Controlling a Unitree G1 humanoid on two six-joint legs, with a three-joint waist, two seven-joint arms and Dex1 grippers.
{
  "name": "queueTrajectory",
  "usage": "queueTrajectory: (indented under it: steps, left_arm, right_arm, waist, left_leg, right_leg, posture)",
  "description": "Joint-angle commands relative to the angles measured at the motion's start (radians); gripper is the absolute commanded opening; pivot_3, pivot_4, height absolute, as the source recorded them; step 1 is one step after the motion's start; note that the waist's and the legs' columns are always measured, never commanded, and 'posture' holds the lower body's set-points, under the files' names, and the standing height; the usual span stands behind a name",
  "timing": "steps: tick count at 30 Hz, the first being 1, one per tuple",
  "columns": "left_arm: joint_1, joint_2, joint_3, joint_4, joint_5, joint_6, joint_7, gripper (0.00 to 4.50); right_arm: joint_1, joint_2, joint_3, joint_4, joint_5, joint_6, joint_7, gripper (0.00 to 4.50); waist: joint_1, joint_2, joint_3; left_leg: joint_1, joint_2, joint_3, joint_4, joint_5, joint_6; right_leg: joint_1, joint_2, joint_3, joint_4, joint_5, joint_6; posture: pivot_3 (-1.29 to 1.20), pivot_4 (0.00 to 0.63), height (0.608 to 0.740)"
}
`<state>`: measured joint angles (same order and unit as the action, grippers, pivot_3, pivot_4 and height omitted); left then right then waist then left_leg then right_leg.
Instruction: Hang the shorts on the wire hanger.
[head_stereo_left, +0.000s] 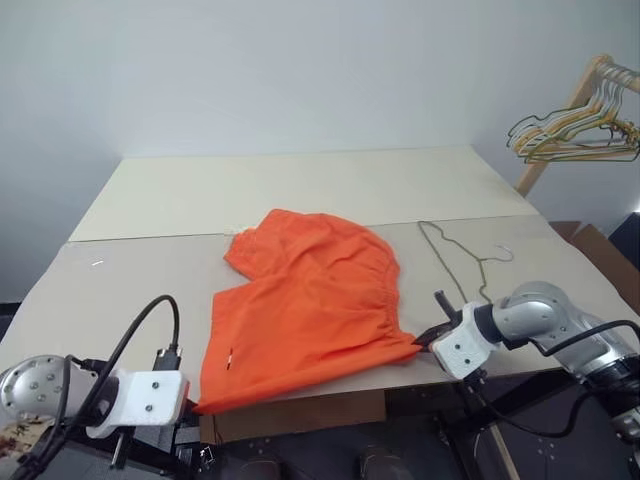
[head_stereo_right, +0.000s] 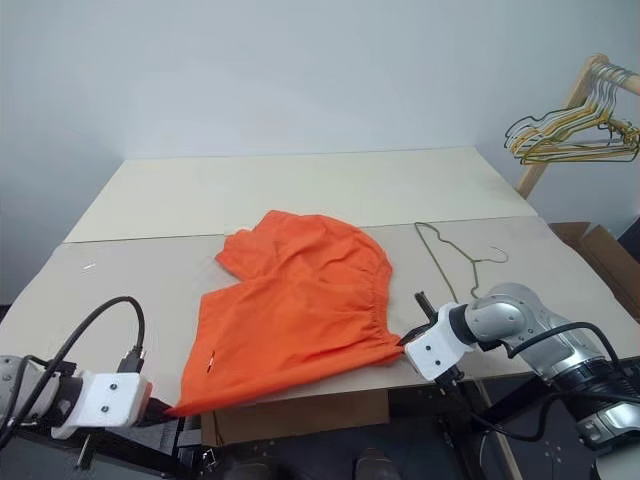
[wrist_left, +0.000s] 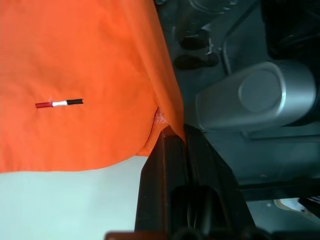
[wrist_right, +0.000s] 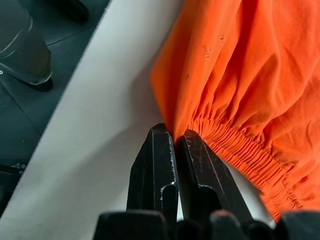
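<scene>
A humanoid robot pins the orange shorts (head_stereo_left: 310, 310) at two corners on a pale table (head_stereo_left: 300, 190), the garment lying spread near the front edge. The left gripper (wrist_left: 172, 137) is clenched on a corner of the hem, which hangs just past the table's near edge; the right gripper (wrist_right: 177, 137) is clenched on the end of the gathered waistband, at the table's front edge. The wire hanger (head_stereo_left: 455, 262) lies flat on the table just beside the shorts, on the robot's right, apart from the fabric and untouched. A bunch of coloured hangers (head_stereo_left: 575, 135) hangs from a wooden rack (head_stereo_left: 560, 120) well apart at the far right.

The step in hand looks like laying the shorts out flat before bringing the hanger to them. To do it well, the two arms would likely keep even tension across the thin fabric, so that it neither bunches nor slides off the edge. The waistband end should finish near the hanger, with the cloth smooth enough for the wire to pass under or through it.
</scene>
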<state>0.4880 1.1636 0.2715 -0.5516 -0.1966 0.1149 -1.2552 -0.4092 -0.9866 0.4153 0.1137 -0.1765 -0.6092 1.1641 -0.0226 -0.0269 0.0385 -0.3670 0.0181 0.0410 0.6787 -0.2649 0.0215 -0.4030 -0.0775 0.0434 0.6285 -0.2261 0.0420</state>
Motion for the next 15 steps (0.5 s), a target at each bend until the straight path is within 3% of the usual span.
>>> queueTrajectory:
  steps: [1,3,4,11,15]
  left_arm:
    - [-0.009,-0.002,0.018,0.002,0.031,0.0,0.011,0.23]
    - [-0.018,-0.004,0.009,0.016,0.042,-0.011,0.011,0.62]
    - [-0.02,-0.002,0.007,0.019,0.041,-0.011,0.004,0.95]
    - [-0.004,0.011,0.099,0.053,0.016,-0.044,-0.076,3.2]
    - [-0.059,-0.021,0.163,0.058,-0.08,-0.038,-0.103,4.47]
  right_arm:
    - [-0.017,0.009,-0.027,0.009,-0.017,-0.031,-0.022,0.0]
    - [-0.017,0.001,-0.029,0.01,-0.025,-0.037,-0.021,0.0]
    - [-0.013,-0.014,-0.028,0.004,-0.013,-0.035,0.0,0.6]
    - [0.066,-0.137,-0.106,-0.093,0.234,0.043,0.131,2.86]
    - [0.093,-0.136,-0.222,-0.1,0.34,0.223,0.075,4.27]
  waist:
    - [0.005,0.0,0.0]
    - [0.008,0.0,0.0]
    - [0.008,0.0,0.0]
    - [0.011,0.0,0.0]
    - [0.01,0.0,0.0]
  left_leg:
    - [0.0,0.0,0.0,0.0,0.0,0.0]
    - [0.0,0.0,0.0,0.0,0.0,0.0]
    - [0.0,0.0,0.0,0.0,0.0,0.0]
    - [0.0,0.0,0.001,0.0,0.0,0.0]
    - [0.001,0.001,0.001,0.0,0.0,0.0]
  right_leg:
    - [0.0,0.0,0.0,0.0,0.0,0.0]
    - [0.0,0.0,0.0,0.0,0.0,0.0]
    - [0.0,0.0,0.0,0.0,0.0,0.0]
    - [0.0,0.0,0.0,0.0,-0.001,-0.001]
    - [0.001,0.0,0.0,0.0,-0.005,-0.007]
  posture:
    - [0.03,0.0,0.74]
    - [0.03,0.0,0.74]
    - [0.03,0.0,0.74]
    - [0.01,0.0,0.74]
    - [0.01,0.0,0.74]
